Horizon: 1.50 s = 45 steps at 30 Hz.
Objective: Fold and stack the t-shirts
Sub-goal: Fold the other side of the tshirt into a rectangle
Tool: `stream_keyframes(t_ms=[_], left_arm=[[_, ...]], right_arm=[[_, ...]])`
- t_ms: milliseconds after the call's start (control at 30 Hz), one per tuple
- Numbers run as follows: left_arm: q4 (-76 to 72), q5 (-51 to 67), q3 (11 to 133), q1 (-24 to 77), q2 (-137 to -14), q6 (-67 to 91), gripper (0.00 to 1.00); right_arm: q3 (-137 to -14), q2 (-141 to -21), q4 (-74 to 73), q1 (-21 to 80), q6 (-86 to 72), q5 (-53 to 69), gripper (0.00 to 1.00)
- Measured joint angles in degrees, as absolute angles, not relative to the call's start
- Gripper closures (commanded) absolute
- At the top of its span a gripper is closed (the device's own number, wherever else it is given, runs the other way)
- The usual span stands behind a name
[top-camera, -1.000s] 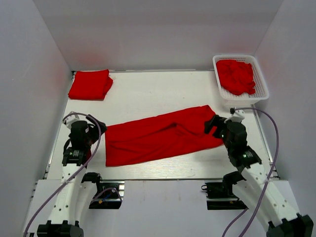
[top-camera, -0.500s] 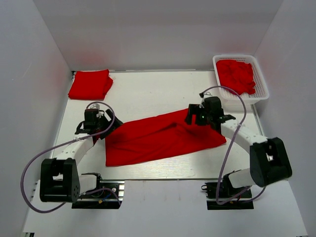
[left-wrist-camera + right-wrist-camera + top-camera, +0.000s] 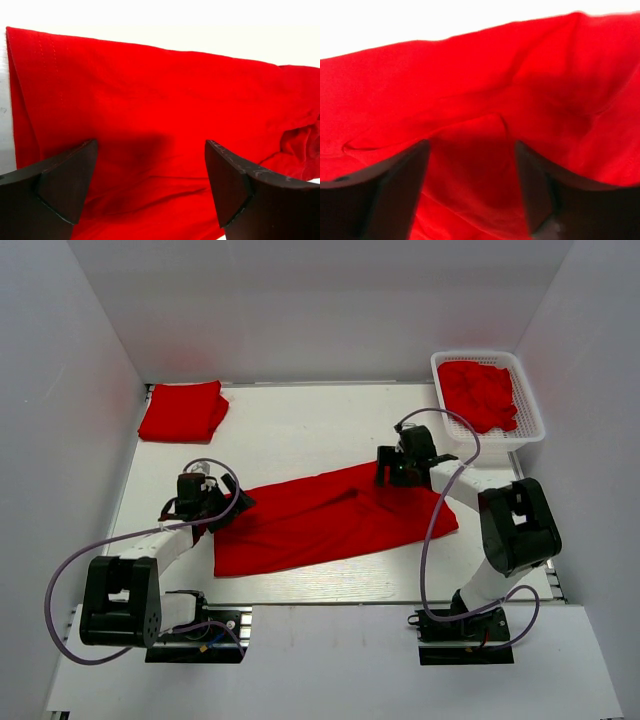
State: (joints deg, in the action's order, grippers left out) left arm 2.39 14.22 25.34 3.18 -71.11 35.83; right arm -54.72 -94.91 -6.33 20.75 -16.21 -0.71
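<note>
A red t-shirt (image 3: 320,520) lies folded lengthwise as a long slanted band across the middle of the table. My left gripper (image 3: 226,508) is open over its left end; the left wrist view shows the cloth (image 3: 160,100) between the spread fingers (image 3: 65,180). My right gripper (image 3: 392,472) is open over the upper right end, with wrinkled cloth (image 3: 485,115) between its fingers (image 3: 540,185). A folded red t-shirt (image 3: 182,411) lies at the far left corner. Crumpled red t-shirts (image 3: 480,392) fill the basket.
The white mesh basket (image 3: 530,405) stands at the far right corner of the table. White walls close the table in at the left, back and right.
Both arms have come down lower over the spread shirt: the left to its left end, the right to its upper right end. The shirt has not moved.
</note>
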Motion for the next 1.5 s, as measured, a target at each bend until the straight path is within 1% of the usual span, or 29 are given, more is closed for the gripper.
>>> stream_keyframes(t_ms=[100,167,200,300,333,400,433,567,767,1100,1133,1167,1200,1267,1400,1433,1500], left_arm=[[1.61,13.98,24.60,3.18,-70.61,36.01,0.01],[1.34,13.91,24.36,3.18,-70.39,36.05,0.01],[1.37,13.82,24.32,3.18,-70.28,36.07,0.01],[1.48,13.56,24.36,3.18,-70.22,36.27,0.01],[1.54,13.50,24.36,3.18,-70.17,36.29,0.01],[1.67,13.17,24.36,3.20,-70.13,36.40,0.01],[1.78,13.04,24.38,3.22,-70.00,36.45,0.01],[2.50,12.45,24.47,3.33,-69.71,36.47,0.01],[3.99,11.68,24.47,3.49,-68.77,36.40,0.01],[4.54,11.33,24.47,3.51,-68.51,36.42,0.01],[4.54,11.33,24.47,3.51,-68.51,36.42,0.01],[4.51,11.31,24.47,3.51,-68.51,36.42,0.01],[4.54,11.29,24.47,3.51,-68.51,36.45,0.01],[4.58,11.22,24.47,3.51,-68.51,36.42,0.01],[4.80,10.94,24.49,3.49,-68.42,36.45,0.01],[4.95,10.85,24.53,3.49,-68.40,36.45,0.01],[5.52,10.50,24.75,3.49,-68.38,36.45,0.01]], right_arm=[[-54.72,-96.01,-6.85,20.75,-16.45,0.49,0.45],[-54.70,-96.12,-7.07,20.75,-16.75,1.56,0.52],[-54.70,-96.12,-7.05,20.75,-16.95,1.85,0.60],[-54.41,-96.05,-7.03,20.75,-17.34,2.63,0.78],[-54.13,-95.92,-6.96,20.75,-17.47,2.87,0.88],[-53.39,-95.29,-7.01,20.75,-17.50,3.20,0.98],[-52.95,-94.87,-6.98,20.75,-17.61,3.33,1.00],[-51.44,-92.66,-6.87,20.75,-17.52,3.66,1.00],[-47.79,-86.28,-6.28,20.75,-16.16,4.78,1.00],[-37.98,-74.52,-5.30,20.75,-13.41,9.06,0.99],[-36.07,-72.71,-5.04,20.75,-12.95,9.85,0.92],[-35.51,-72.07,-5.04,20.75,-12.84,10.20,0.92],[-33.98,-70.57,-4.34,20.75,-12.51,11.00,0.84],[-30.96,-67.22,-3.97,20.75,-12.56,12.38,0.79],[-26.46,-61.54,-5.56,20.78,-13.58,13.56,0.63],[-25.87,-60.34,-6.39,20.75,-13.78,13.50,0.56],[-24.71,-57.32,-8.71,20.75,-14.74,13.32,0.54]])
